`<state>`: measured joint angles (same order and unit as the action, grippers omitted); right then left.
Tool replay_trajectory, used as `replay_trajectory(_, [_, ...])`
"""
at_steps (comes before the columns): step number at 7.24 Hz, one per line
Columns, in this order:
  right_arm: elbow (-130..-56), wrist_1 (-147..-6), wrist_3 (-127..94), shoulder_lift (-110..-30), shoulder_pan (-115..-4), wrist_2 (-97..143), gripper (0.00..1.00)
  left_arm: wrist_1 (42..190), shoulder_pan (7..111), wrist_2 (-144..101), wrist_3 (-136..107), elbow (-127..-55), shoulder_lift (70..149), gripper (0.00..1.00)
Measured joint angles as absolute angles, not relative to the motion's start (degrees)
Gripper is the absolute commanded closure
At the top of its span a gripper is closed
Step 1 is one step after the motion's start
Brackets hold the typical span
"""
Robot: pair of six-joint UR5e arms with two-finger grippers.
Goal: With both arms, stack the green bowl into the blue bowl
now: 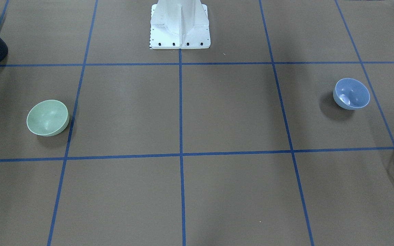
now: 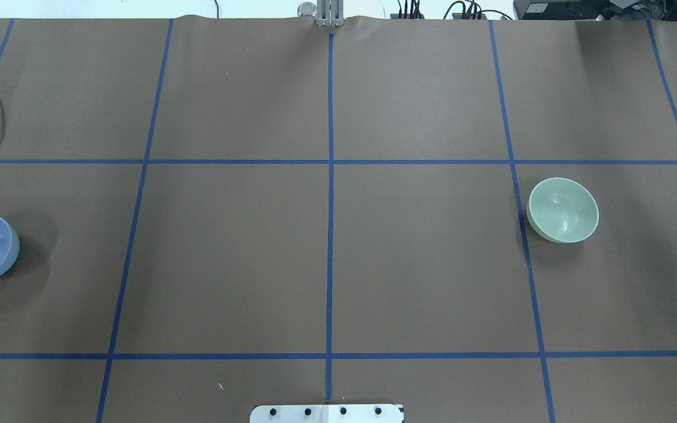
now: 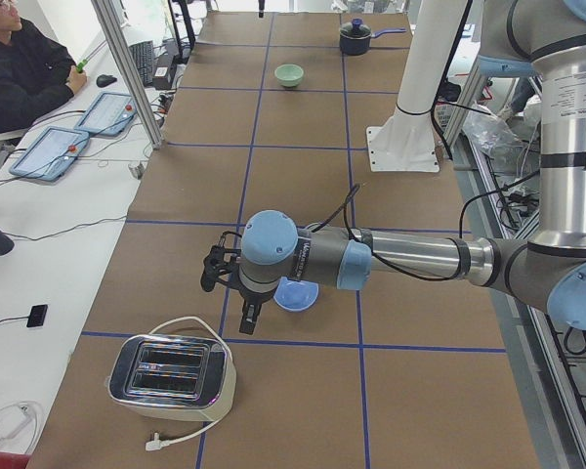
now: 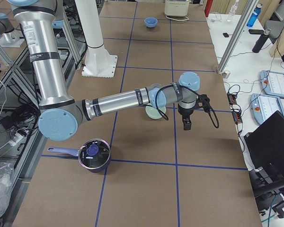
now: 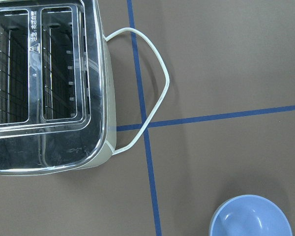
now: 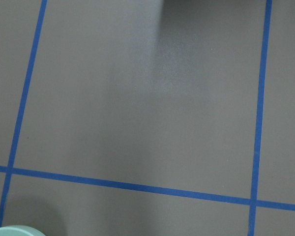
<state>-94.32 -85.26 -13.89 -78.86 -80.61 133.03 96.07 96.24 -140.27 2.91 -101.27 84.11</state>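
Green bowl (image 1: 48, 118) near the downward-pointing right hand (image 4: 187, 125), blue bowl (image 1: 351, 93) near the left hand (image 3: 250, 320); whether either hand is spread cannot be told.

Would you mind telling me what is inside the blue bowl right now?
Nothing: the blue bowl shows a bare inside with only reflections. The green bowl stands far off, not yet stacked in it. What lies beneath the blue bowl is hidden.

The green bowl (image 1: 47, 118) is pale mint, the blue bowl (image 1: 351, 93) periwinkle, the table (image 1: 234, 109) brown, blue-gridded.
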Motion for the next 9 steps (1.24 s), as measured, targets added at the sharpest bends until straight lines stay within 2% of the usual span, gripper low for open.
replay_trajectory(6, [-96.0,-85.5,-14.7,-78.3,-79.5,130.2,0.0,96.2,96.2,-140.2,2.8,-101.2,84.0,0.02])
replay_trajectory(9, [-96.5,-82.5,-25.7,-79.7,-72.2,130.2,0.0,98.0,94.2,-140.0,-1.6,-100.8,84.0,0.02])
